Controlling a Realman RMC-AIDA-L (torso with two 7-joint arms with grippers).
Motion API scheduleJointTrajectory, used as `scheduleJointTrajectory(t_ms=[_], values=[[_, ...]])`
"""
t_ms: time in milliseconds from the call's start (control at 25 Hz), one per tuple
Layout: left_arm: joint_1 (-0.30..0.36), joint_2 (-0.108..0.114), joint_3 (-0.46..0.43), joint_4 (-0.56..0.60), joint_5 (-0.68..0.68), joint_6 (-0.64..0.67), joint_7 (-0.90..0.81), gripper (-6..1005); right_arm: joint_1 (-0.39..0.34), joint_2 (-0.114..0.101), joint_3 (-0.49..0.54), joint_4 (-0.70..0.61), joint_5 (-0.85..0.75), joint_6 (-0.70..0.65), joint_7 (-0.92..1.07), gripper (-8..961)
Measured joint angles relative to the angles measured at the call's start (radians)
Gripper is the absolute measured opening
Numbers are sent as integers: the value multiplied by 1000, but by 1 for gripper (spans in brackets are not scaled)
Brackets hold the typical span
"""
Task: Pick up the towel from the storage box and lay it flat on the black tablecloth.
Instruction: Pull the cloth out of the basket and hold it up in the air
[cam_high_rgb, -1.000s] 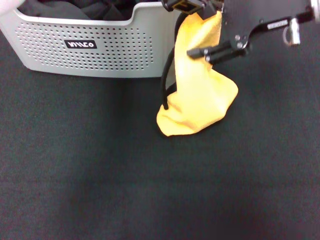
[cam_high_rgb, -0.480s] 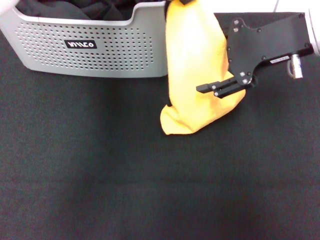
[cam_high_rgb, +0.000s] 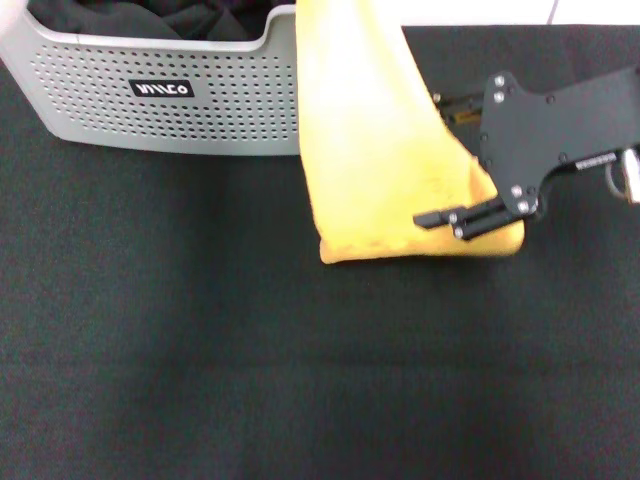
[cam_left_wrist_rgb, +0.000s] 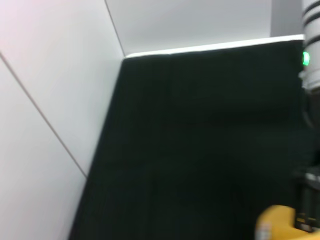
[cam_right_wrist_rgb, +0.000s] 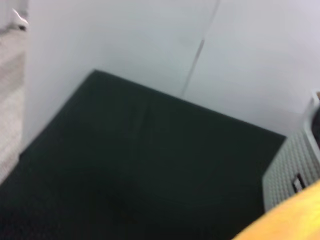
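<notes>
compared with half a second ago, the towel (cam_high_rgb: 385, 160) has spread wider: its lower edge now runs as a nearly straight line across the black tablecloth (cam_high_rgb: 200, 350), where before it bunched into a rounded lump, and its top has shifted left across the storage box (cam_high_rgb: 160, 95). the right gripper (cam_high_rgb: 452, 217) has moved nearer and further right, and sits lower in the head view. it is at the towel's near right corner, its slim black fingers (cam_high_rgb: 470, 218) pointing left and standing open at the yellow cloth; they are not clenched on that corner. the towel hangs as a tall yellow sheet from beyond the top of the head view, where whatever holds it is out of sight, down to the surface just right of the storage box's near right corner. the left gripper is not visible in any view; the left wrist view shows a bit of yellow towel (cam_left_wrist_rgb: 275, 222) low over the tablecloth and, at the right edge, the right arm with its gripper. the storage box carries a black label (cam_high_rgb: 162, 88) with white lettering that cannot be read for certain. dark garments (cam_high_rgb: 150, 18) lie inside the box.
</notes>
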Motion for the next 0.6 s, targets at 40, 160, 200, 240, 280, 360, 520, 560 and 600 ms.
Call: scheduleJointTrajectory(t_ms=[40, 160, 200, 240, 280, 360, 520, 560, 600], values=[[1, 0, 0, -7, -9, 0, 0, 16, -9, 1, -1, -2, 18, -17, -5, 696], [2, 0, 0, -22, -40, 0, 1, 16, -25, 1, -2, 1, 68, -79, -19, 693], [2, -1, 0, -25, -51, 0, 1, 16, -28, 1, -2, 10, 82, -98, -28, 692], [2, -3, 0, -27, -70, 1, 1, 16, -30, 2, -3, 19, 94, -115, -38, 691], [2, -4, 0, -27, -83, 1, 1, 16, -31, 2, -3, 35, 108, -133, -54, 690], [3, -5, 0, -27, -98, 1, 1, 16, -32, 4, -4, 71, 133, -164, -90, 687], [11, -7, 0, -30, -146, 3, 3, 16, -34, 4, 8, 156, 196, -211, -171, 683], [12, -7, 0, -31, -150, 3, 3, 16, -35, 4, 12, 162, 199, -208, -174, 682], [14, -7, 0, -35, -156, 3, 5, 16, -41, 4, 21, 163, 199, -195, -173, 681]])
